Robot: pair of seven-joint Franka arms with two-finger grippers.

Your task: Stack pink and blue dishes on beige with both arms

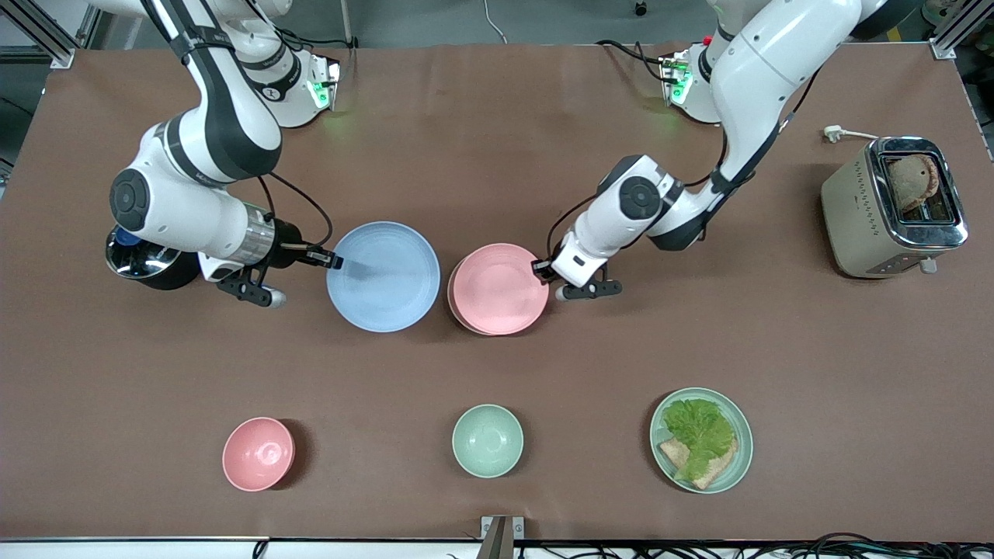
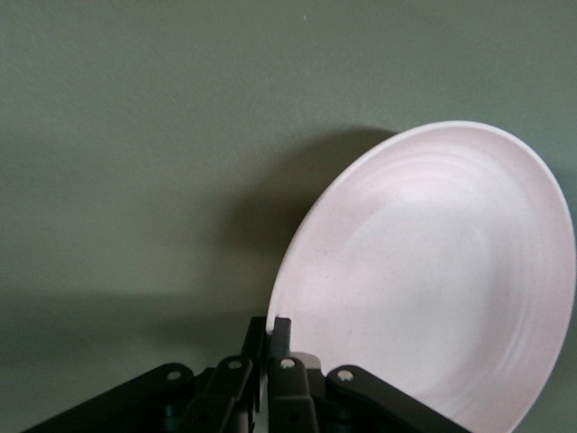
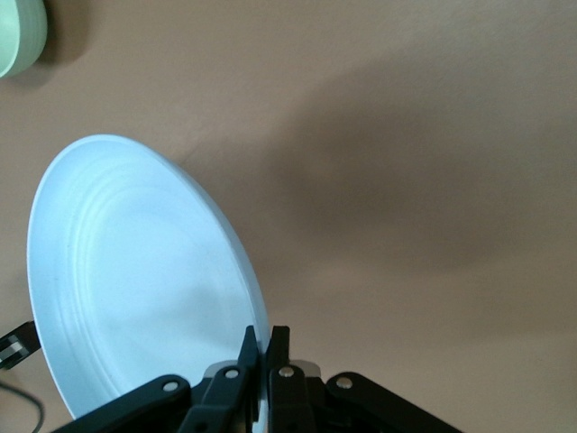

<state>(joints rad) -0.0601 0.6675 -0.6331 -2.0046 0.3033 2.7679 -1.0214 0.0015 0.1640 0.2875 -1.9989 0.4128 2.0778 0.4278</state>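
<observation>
The right gripper (image 1: 335, 262) is clamped on the rim of the blue plate (image 1: 383, 276), lifted beside the stack. The left gripper (image 1: 541, 269) pinches the pink plate (image 1: 501, 288) atop the beige plate (image 1: 453, 299). Both plates look light, stiff and slick; their thin rims are the only place to grip.

Lt blue plate (image 1: 383, 276), pale pink plate (image 1: 501, 288) w/ beige rim (image 1: 451, 299) under, brown table (image 1: 497, 116).
</observation>
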